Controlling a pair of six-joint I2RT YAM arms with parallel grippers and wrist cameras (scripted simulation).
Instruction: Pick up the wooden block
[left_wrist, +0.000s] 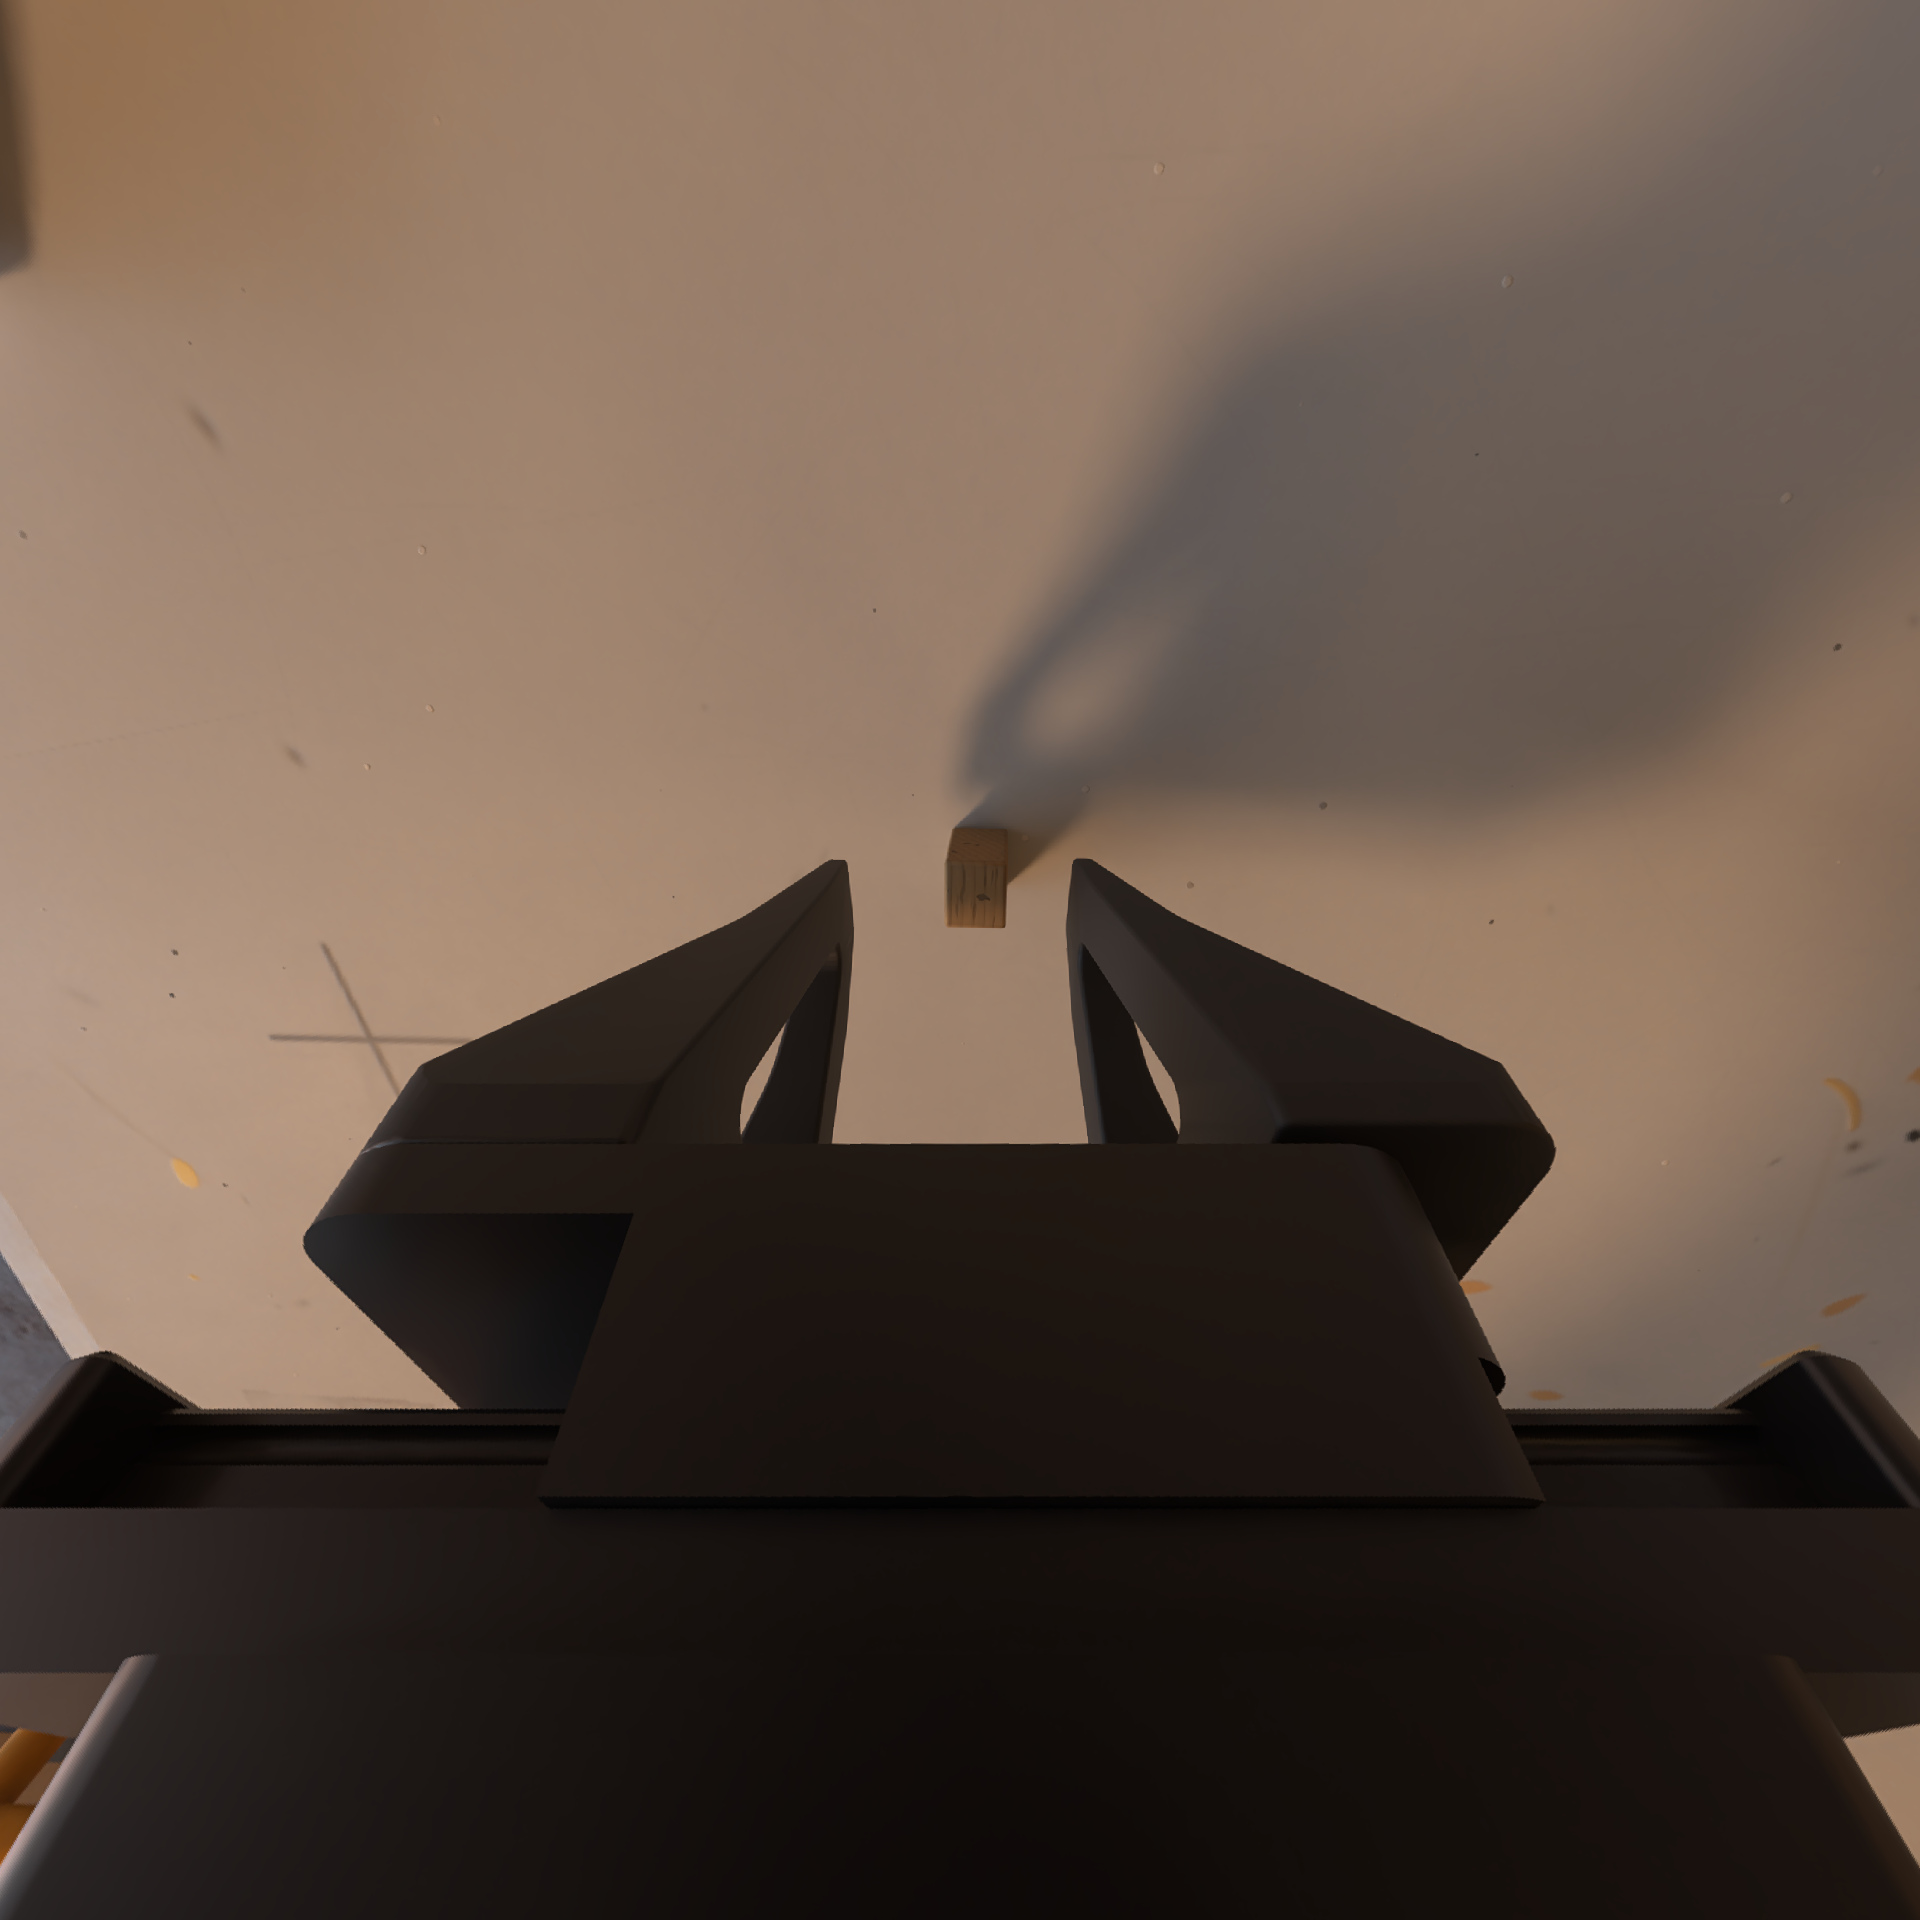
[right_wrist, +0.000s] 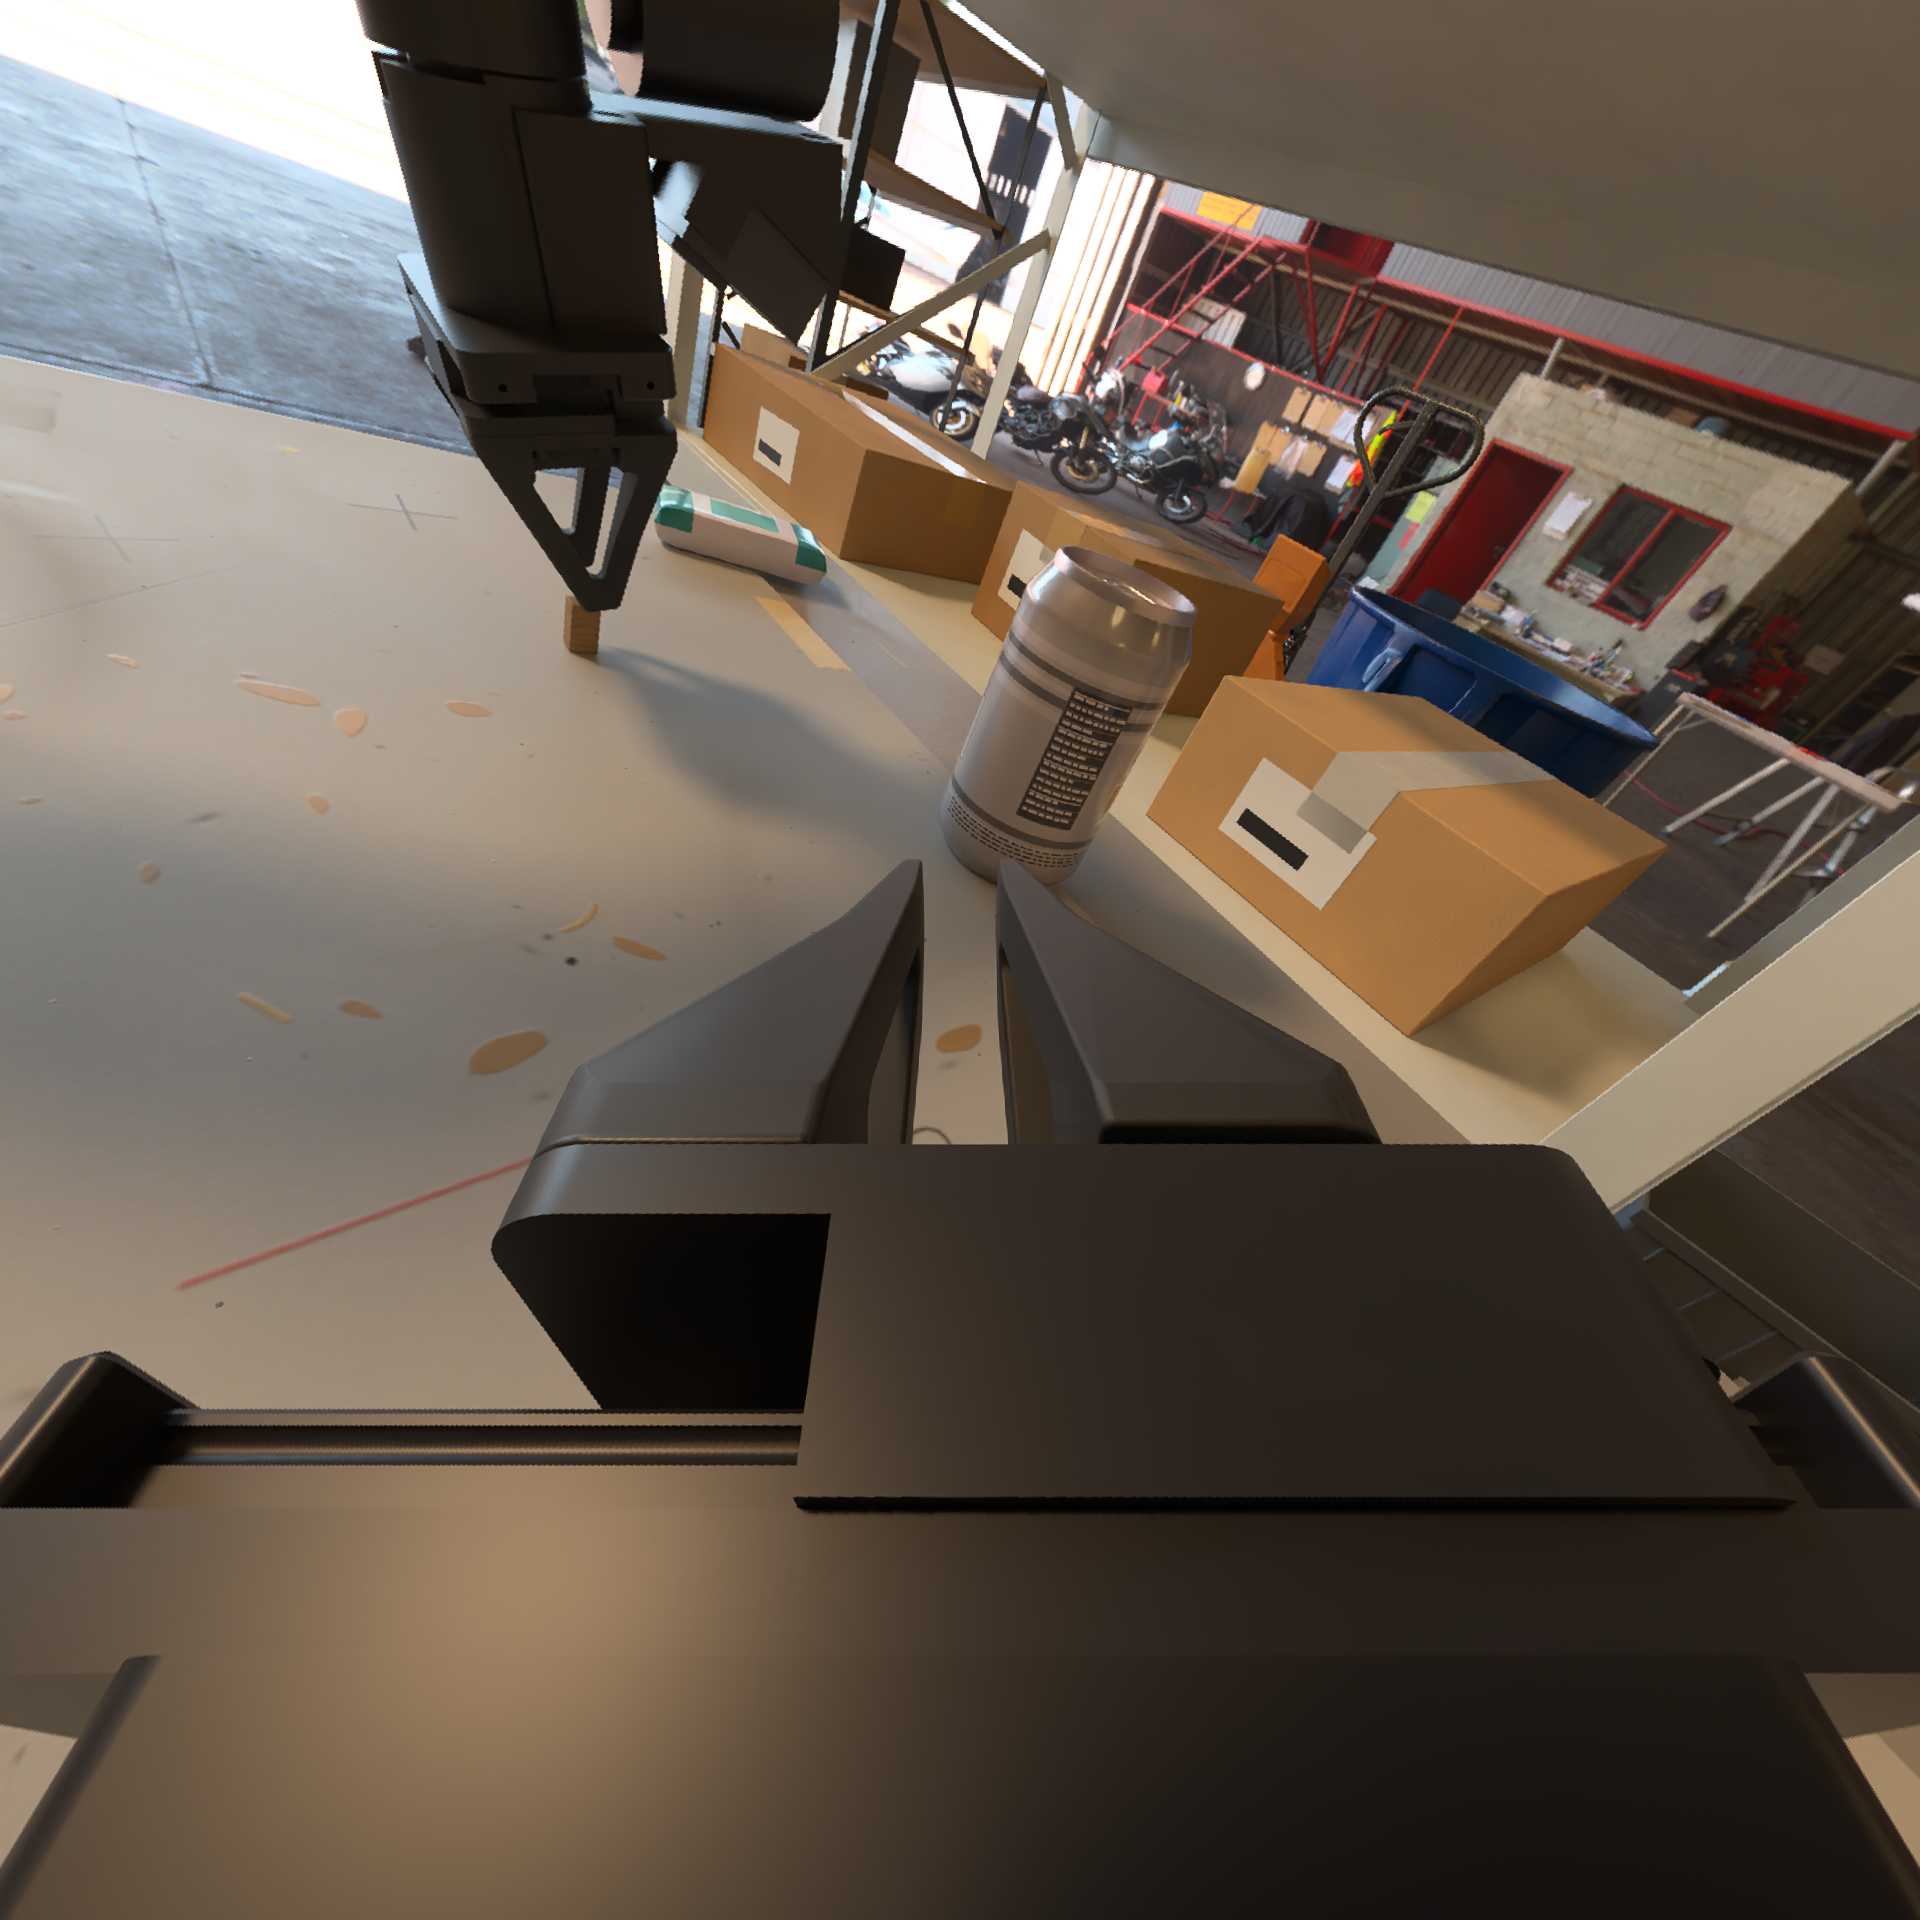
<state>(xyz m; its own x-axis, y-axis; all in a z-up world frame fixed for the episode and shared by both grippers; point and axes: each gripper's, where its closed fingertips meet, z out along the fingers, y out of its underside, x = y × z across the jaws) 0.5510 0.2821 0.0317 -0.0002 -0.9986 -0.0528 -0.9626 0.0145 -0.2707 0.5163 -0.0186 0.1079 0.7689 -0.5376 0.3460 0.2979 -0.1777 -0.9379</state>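
Note:
The small wooden block (left_wrist: 977, 878) stands on the pale table (left_wrist: 520, 623). My left gripper (left_wrist: 958, 864) is open and points down at it, with the block in line with the gap between the fingertips and just below them, touching neither. In the right wrist view the left gripper (right_wrist: 597, 592) hangs directly over the block (right_wrist: 582, 631), its tips at the block's top. My right gripper (right_wrist: 959, 868) is slightly open and empty, low over the table, well away from the block.
A silver can (right_wrist: 1070, 717) stands just ahead of the right gripper. Cardboard boxes (right_wrist: 1392, 842) (right_wrist: 852, 468) line the table's far edge, with a white and green packet (right_wrist: 743, 532) behind the block. The left gripper's shadow lies beyond the block.

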